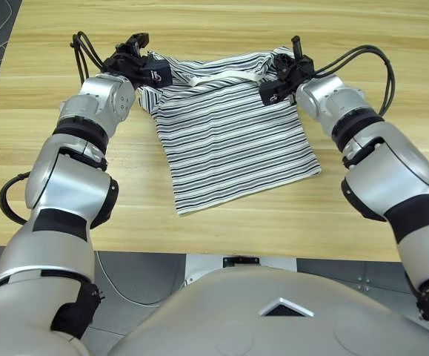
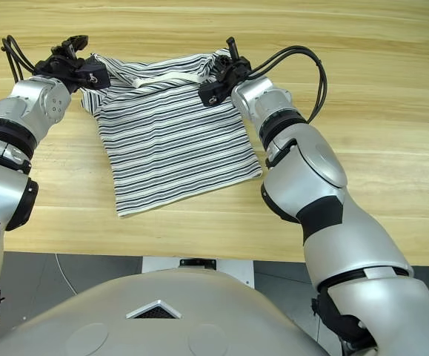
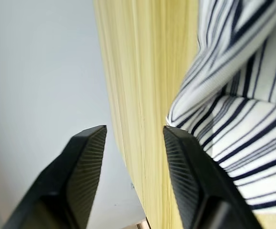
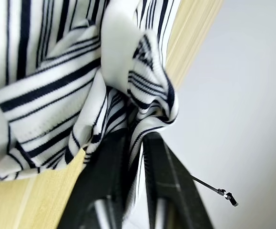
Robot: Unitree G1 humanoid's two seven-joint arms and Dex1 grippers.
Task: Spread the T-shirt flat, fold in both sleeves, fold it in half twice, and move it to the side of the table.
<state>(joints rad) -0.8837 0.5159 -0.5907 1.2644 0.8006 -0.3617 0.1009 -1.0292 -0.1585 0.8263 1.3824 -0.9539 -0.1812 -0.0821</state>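
The striped T-shirt lies in the middle of the wooden bench, its body spread flat toward the robot and its far edge, where the pale collar band shows, bunched and rumpled between the 2 arms. The left fingers stand apart at the shirt's far left corner, bare wood showing between them and 1 finger just beside the crumpled cloth. The right fingers sit at the far right corner, pressed together on a gathered fold of the striped cloth.
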